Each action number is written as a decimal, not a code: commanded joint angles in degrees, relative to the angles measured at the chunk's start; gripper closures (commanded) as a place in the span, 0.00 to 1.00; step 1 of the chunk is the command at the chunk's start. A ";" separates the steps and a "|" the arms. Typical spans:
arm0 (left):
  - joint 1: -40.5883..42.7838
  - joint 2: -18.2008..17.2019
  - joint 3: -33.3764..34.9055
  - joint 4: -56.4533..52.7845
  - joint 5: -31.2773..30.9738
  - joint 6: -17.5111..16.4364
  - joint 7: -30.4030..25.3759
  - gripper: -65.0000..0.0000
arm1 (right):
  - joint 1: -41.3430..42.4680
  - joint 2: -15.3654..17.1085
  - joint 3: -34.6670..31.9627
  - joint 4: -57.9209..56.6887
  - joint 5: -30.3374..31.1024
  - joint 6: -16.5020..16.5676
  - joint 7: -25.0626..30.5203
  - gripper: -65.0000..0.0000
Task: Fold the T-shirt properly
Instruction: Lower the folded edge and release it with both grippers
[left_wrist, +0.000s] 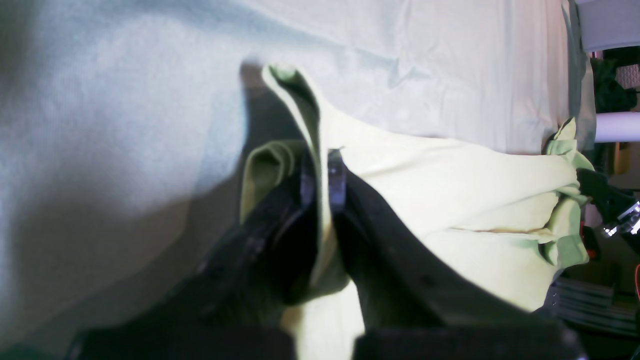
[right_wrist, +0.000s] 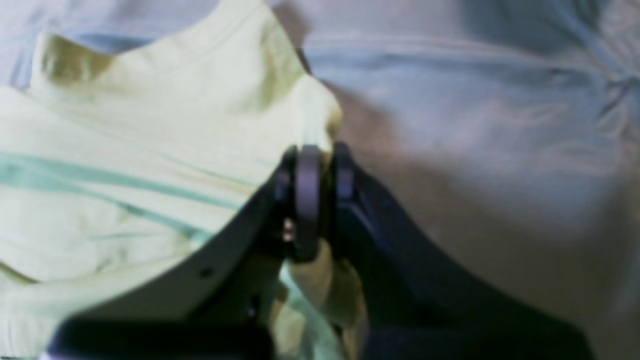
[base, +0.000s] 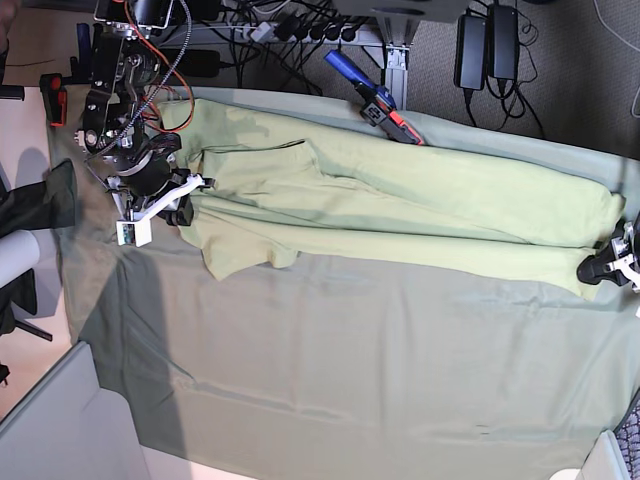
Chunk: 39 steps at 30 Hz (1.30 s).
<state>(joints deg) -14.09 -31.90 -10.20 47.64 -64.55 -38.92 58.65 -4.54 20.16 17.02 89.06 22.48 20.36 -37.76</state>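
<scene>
The grey-green table cloth (base: 330, 370) covers the whole bench. Along its far edge the T-shirt (base: 400, 205) lies pulled long from end to end, likely stretched taut to smooth it before folding. The right gripper (base: 183, 213) pinches one end tight; the left gripper (base: 597, 268) is clamped on the opposite end.

Pale yellow-green, plain and unpatterned, on the T-shirt (base: 400, 205), lighter and yellower than what lies under it; dull grey-green, likewise plain, on the table cloth (base: 350, 370). Black on the fingers (left_wrist: 337, 180) of the left gripper (left_wrist: 322, 175) and on the right gripper (right_wrist: 322, 172), with white on a bracket (base: 150, 210) near the right arm. Blue, with red and black, on the tool (base: 375, 98) at the far edge.
</scene>
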 joint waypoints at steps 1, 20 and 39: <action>-0.94 -1.29 -0.33 0.85 0.00 -1.08 -0.11 1.00 | -0.04 0.94 0.66 1.33 0.66 1.09 0.85 1.00; -0.94 -1.25 -0.33 0.85 -1.25 -1.08 0.11 1.00 | -4.70 0.90 0.66 1.88 0.68 1.07 1.75 0.37; -0.92 -1.14 -0.33 0.85 -1.46 -1.08 0.74 1.00 | 5.22 0.59 5.49 3.52 7.58 1.14 0.85 0.37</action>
<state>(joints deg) -14.00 -31.90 -10.20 47.64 -65.39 -38.92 59.16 -0.25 19.88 22.31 91.77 29.56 20.34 -38.09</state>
